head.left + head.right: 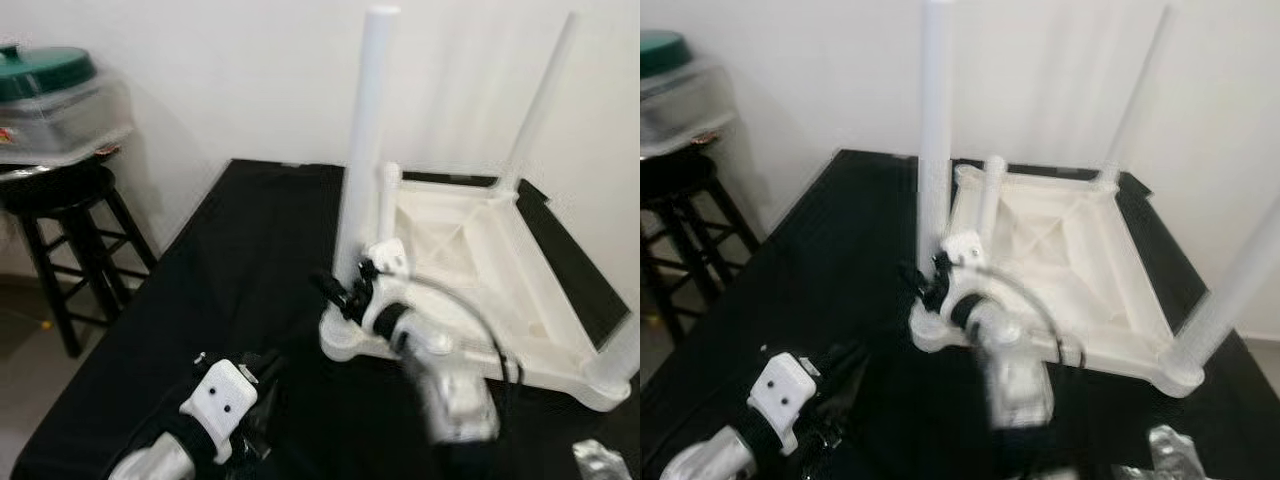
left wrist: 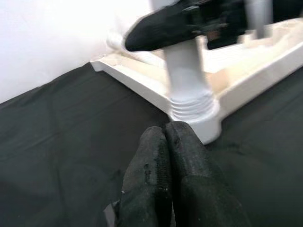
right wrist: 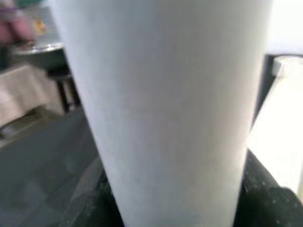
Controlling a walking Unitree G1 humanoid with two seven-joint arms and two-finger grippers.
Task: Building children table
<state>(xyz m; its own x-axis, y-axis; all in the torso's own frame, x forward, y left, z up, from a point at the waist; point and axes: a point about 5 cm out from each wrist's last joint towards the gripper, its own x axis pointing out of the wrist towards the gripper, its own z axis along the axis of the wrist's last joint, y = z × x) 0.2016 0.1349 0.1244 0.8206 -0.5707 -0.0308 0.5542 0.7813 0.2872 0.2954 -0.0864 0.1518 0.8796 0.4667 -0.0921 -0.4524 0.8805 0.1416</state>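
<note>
The white children's table (image 1: 470, 250) lies upside down on a black cloth, with legs standing up from its corners. My right gripper (image 1: 345, 288) is shut on the near-left leg (image 1: 365, 130) just above its threaded base (image 2: 191, 101). The right wrist view looks at this leg (image 3: 165, 94) from very close. The right gripper's black fingers (image 2: 161, 28) cross the leg in the left wrist view. My left gripper (image 2: 164, 130) is shut on nothing and sits low over the cloth, just short of that corner of the table.
A black stool (image 1: 60, 190) at the left carries a clear plastic container with a green lid (image 1: 50, 95). A silvery object (image 1: 600, 462) lies at the cloth's near right corner. A white wall stands behind the table.
</note>
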